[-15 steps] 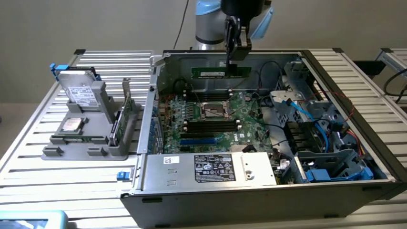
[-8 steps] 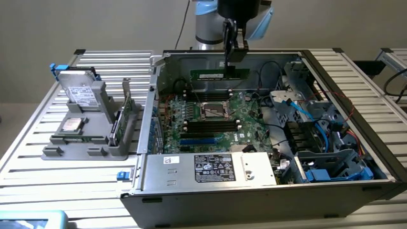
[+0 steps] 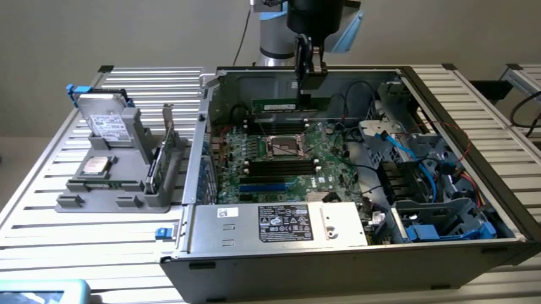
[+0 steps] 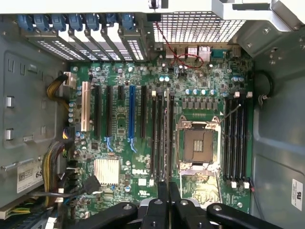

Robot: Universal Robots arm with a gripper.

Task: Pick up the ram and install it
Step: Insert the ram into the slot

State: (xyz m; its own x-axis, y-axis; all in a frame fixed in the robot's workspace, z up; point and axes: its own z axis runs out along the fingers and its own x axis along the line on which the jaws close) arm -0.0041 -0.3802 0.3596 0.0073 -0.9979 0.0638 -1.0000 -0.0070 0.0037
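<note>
The ram [image 3: 277,104] is a narrow green stick with a white label, hanging level under my gripper [image 3: 308,88] inside the open computer case [image 3: 338,266], above the far part of the motherboard [image 3: 279,164]. My gripper is shut on the ram a little off its middle. In the wrist view the gripper [image 4: 167,188] looks straight down on the board, and the ram [image 4: 167,138] shows edge-on as a thin pale strip. That strip runs over the black memory slots [image 4: 159,138] beside the empty processor socket [image 4: 200,143]. The ram hangs above the slots, apart from them.
More memory slots [image 4: 236,138] lie on the socket's other side. Cables and blue drive bays [image 3: 431,209] fill the case on the exterior view's right. A grey parts holder [image 3: 110,190] at the exterior view's left carries a hard drive [image 3: 110,123], a bracketed card [image 3: 165,152] and a silver chip [image 3: 95,166].
</note>
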